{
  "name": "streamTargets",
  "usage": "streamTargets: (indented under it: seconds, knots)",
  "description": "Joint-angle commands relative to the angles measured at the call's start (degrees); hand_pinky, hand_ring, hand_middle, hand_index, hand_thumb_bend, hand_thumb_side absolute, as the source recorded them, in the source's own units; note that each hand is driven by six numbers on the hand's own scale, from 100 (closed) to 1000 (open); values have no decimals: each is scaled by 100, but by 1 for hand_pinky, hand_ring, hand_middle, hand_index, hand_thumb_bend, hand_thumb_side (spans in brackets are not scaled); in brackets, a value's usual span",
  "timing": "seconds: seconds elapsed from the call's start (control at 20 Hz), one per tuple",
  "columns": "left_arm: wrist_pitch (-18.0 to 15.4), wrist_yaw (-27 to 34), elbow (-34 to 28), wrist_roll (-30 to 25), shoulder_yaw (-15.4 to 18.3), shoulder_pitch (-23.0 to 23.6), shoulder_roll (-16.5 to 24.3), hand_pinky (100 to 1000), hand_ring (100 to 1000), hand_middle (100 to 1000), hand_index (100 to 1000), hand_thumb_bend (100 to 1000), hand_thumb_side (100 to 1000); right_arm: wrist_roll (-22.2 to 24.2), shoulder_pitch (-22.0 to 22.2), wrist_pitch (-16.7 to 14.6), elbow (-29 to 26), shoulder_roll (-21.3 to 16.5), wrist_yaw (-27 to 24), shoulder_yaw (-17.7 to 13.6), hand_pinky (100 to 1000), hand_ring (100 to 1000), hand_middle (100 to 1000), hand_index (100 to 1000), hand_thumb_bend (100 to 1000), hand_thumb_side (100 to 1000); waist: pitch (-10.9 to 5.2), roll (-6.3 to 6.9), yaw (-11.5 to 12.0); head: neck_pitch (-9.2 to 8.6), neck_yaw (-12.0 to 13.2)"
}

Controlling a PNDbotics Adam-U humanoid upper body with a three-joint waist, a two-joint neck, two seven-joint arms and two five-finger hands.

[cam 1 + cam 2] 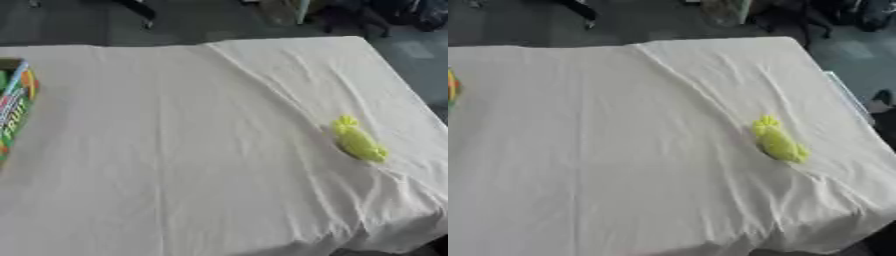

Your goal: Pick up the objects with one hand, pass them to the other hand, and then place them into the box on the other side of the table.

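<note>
The desk [175,150] is covered by a wrinkled white cloth [605,165]. The box [16,107] is seen far off at the left edge. A small yellow-green thing [358,140] lies near the right edge – it could be knocked off, or cloth pinched with it. No hand is seen, so nothing can be told of the fingers.

indoor workroom: cloth-draped table [201,150], grey floor [210,20].
</note>
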Motion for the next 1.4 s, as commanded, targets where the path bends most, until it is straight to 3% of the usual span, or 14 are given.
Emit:
streamTargets:
  seconds: [0.05, 0.75, 1.4]
  knots:
    - [-5, -16, -56, -16, 50, -62, 147, 867, 823, 757, 852, 113, 758, -1985, 15, 1987, -26, -305, -304, 209, 843, 801, 851, 875, 100, 168, -89, -4, 29, 29, -71]
    - [-2, -11, -70, 2, 55, -118, 98, 870, 802, 749, 853, 118, 755, -1985, -82, 1987, -26, -724, -1079, 1629, 857, 841, 871, 889, 100, 346, -100, -15, 165, 59, -484]
    - [31, -41, -44, 60, 55, -95, 90, 868, 795, 741, 850, 121, 760, -1985, -629, 1987, -26, -1191, -1691, 1720, 853, 833, 862, 900, 100, 296, -107, -39, 196, 54, -403]
